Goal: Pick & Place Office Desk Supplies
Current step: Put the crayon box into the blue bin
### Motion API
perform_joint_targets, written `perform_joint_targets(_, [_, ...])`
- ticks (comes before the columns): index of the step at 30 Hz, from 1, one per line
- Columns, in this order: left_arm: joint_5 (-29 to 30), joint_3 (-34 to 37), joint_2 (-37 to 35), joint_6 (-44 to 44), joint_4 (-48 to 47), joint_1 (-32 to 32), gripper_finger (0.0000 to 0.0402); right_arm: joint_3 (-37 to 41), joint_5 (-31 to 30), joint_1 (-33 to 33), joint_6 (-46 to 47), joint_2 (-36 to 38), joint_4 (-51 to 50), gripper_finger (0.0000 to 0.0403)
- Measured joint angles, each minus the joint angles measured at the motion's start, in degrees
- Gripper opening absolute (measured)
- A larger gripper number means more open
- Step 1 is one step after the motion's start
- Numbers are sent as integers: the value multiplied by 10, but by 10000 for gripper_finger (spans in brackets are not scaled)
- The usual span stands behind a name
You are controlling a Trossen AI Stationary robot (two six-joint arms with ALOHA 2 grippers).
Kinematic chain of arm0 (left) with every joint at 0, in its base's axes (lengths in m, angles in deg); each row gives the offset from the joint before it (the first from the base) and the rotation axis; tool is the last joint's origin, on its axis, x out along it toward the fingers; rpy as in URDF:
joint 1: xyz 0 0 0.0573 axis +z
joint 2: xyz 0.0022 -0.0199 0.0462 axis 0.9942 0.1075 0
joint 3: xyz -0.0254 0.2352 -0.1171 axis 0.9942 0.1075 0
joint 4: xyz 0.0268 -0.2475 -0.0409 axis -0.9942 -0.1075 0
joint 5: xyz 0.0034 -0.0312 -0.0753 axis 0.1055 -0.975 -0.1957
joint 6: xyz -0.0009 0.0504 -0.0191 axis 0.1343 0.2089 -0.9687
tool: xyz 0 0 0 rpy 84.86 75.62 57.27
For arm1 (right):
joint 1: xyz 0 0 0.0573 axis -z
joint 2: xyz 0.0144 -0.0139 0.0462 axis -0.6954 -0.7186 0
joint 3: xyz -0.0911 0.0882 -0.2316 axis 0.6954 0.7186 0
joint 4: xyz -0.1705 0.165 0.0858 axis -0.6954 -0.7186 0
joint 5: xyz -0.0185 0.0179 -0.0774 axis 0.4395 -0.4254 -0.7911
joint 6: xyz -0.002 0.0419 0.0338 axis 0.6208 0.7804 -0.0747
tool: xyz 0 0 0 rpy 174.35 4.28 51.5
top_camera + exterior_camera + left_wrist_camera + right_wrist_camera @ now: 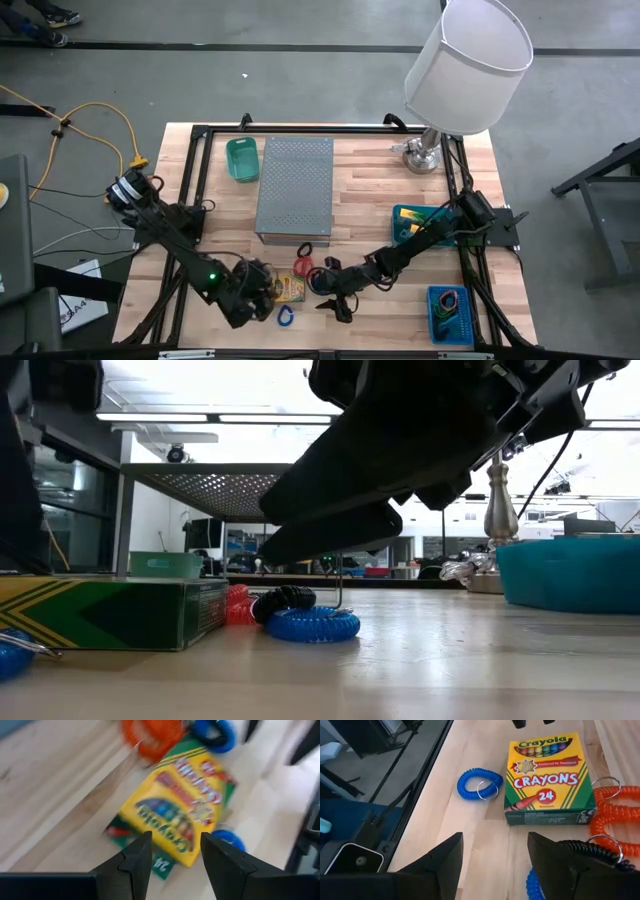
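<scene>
Overhead, table-level, wrist views (crayon box (546,777) shared)

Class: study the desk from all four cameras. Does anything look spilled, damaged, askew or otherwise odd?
Nothing looks spilled or damaged. The crayon box lies flat on the wood, roughly square to the table edge, with loose coil bands, orange and blue, scattered around it rather than binned.

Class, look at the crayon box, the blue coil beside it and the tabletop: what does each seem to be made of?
Crayon box: printed cardboard, slightly glossy, with sharp folded edges.
Blue coil: probably flexible plastic, smooth, wound in a spiral, with a shiny metal ring.
Tabletop: pale wood, matte, with visible grain and joined strips.
</scene>
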Motion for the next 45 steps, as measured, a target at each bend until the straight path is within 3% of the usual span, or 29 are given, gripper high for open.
perform_joint_targets(3, [-48,0,0,-22,-17,22,161,0,1,0,-1,0,-1,210])
perform_joint_targets(12, [-97,0,0,-20,-17,61,161,0,1,-1,-11,0,-5,210])
perform_joint_targets(24, [-103,0,17,-30,-20,58,161,0,18,-1,-11,-3,-3,210])
perform_joint_targets(33, [-106,0,25,-35,-19,49,161,-41,65,1,9,-75,27,210])
perform_joint_targets(45, [-91,0,26,-42,-26,34,161,-68,47,22,3,-81,-9,210])
